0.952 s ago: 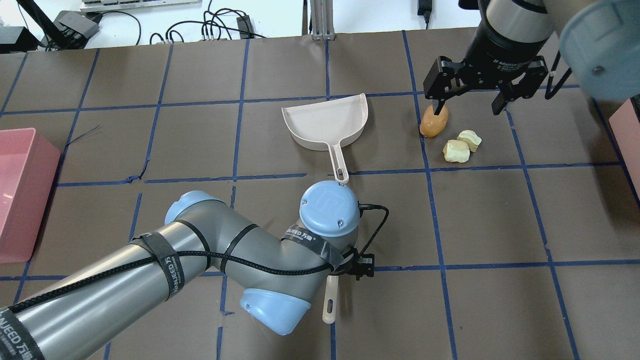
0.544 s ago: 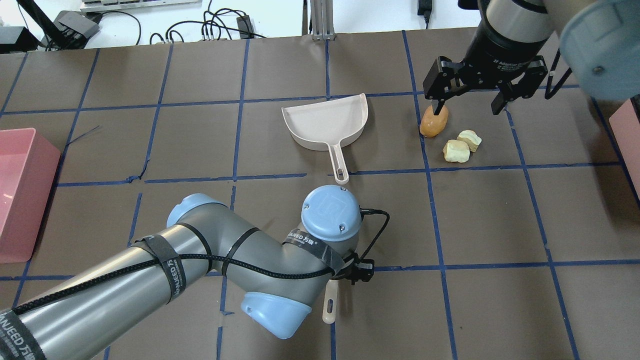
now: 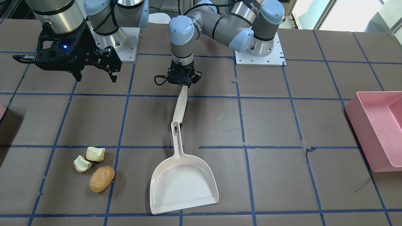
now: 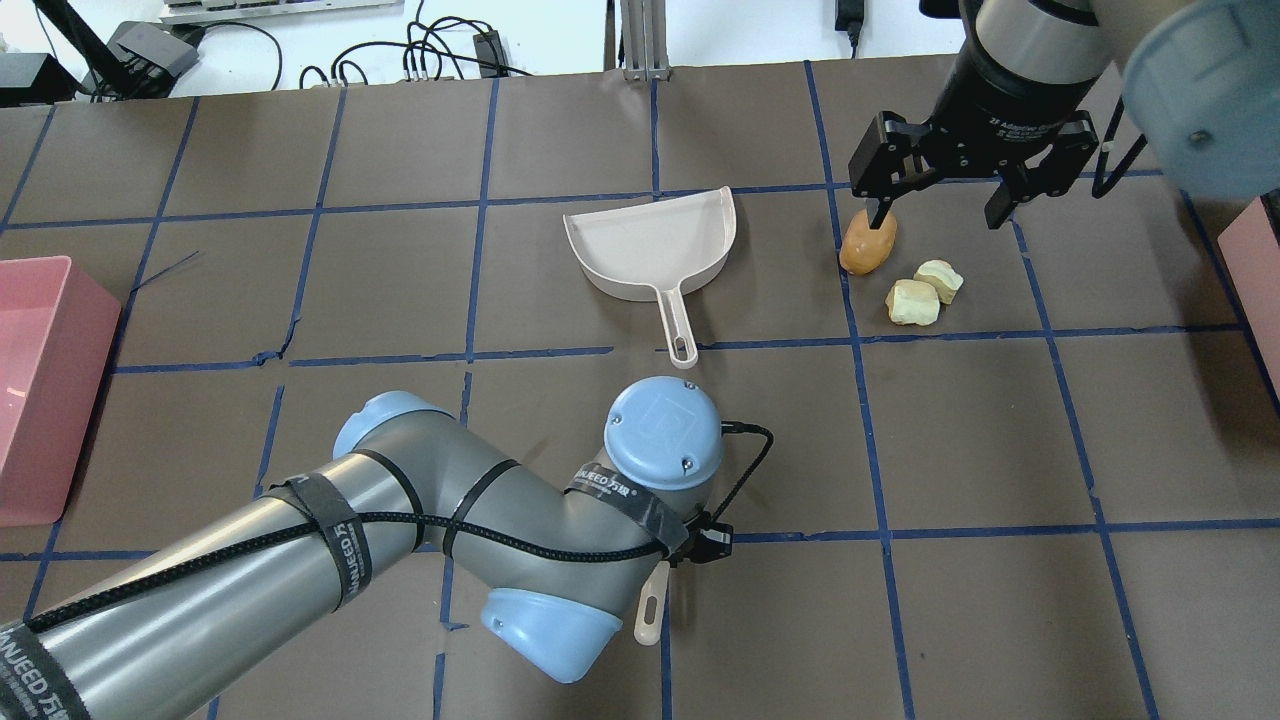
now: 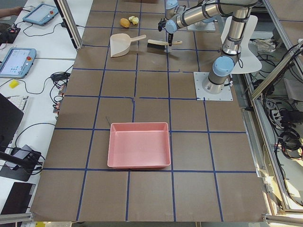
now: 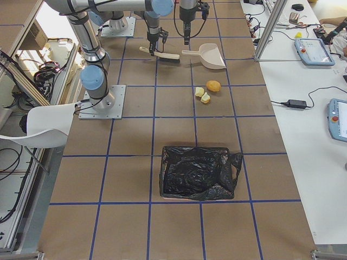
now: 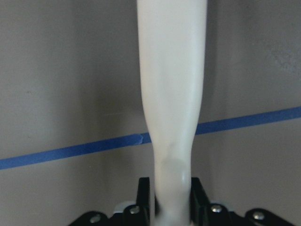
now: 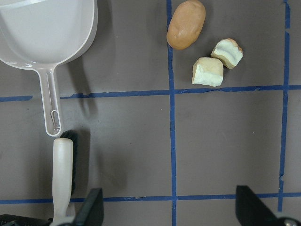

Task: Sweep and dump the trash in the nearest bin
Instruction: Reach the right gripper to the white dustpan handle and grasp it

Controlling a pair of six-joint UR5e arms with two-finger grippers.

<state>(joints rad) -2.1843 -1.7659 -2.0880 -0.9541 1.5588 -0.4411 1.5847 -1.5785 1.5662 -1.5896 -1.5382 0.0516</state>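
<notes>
Brown taped table [image 4: 400,280]: left gripper [image 3: 182,82] pinches the brush [image 3: 180,106] handle.
Right gripper [image 4: 938,215] hangs spread, high up; trash [image 4: 912,302] lies between dustpan [image 4: 655,245] and bin [image 4: 1255,255].

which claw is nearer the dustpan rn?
Left. The left claw grips the brush just behind the dustpan handle; the right claw hangs open, raised, over toward the trash.

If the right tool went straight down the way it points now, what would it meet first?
Probably bare table beside a blue tape line, short of the trash; the open right tool hangs high, so depth is uncertain.
</notes>
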